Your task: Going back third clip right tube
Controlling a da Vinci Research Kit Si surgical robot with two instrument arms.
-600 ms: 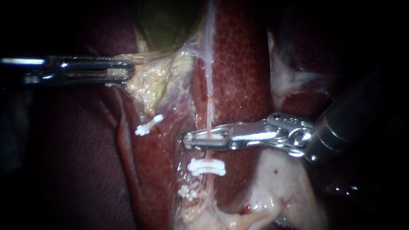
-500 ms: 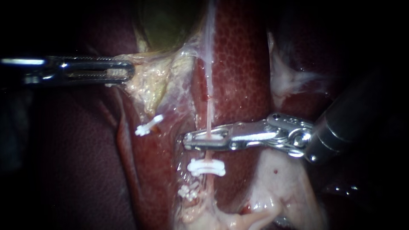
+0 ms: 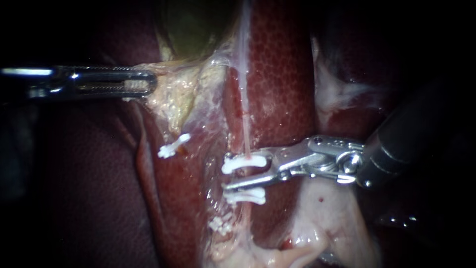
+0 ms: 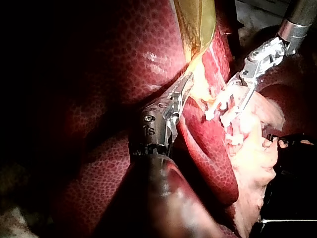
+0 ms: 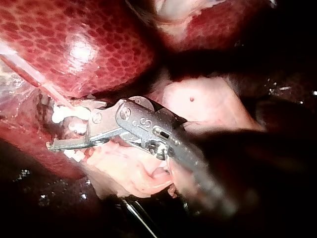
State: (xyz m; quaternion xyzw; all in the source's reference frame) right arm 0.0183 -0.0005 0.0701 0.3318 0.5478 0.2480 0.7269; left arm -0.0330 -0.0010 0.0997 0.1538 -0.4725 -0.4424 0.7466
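The thin pale right tube [image 3: 244, 124] runs down over the red liver [image 3: 282, 74]. A white clip [image 3: 243, 162] is closed across it, and a second white clip [image 3: 246, 197] sits just below. My right instrument [image 3: 229, 173] comes in from the right with its jaws open, the upper jaw along the upper clip and the lower jaw between the two clips. In the right wrist view my right instrument [image 5: 62, 130] also shows a gap. My left instrument [image 3: 144, 82] is shut on yellowish tissue at the gallbladder [image 3: 193, 25] base, as its wrist view [image 4: 182, 91] confirms.
Another white clip [image 3: 173, 146] sits on the tissue left of the tube, and a small white clip piece [image 3: 219, 226] lies lower down. Pale fatty tissue [image 3: 327, 213] lies under the right instrument's shaft. Dark liver [image 3: 74, 188] fills the left.
My right instrument's jaws have gone from closed around the tube to open, leaving a white clip on it. The lower jaw has swung down. The left instrument has not moved.
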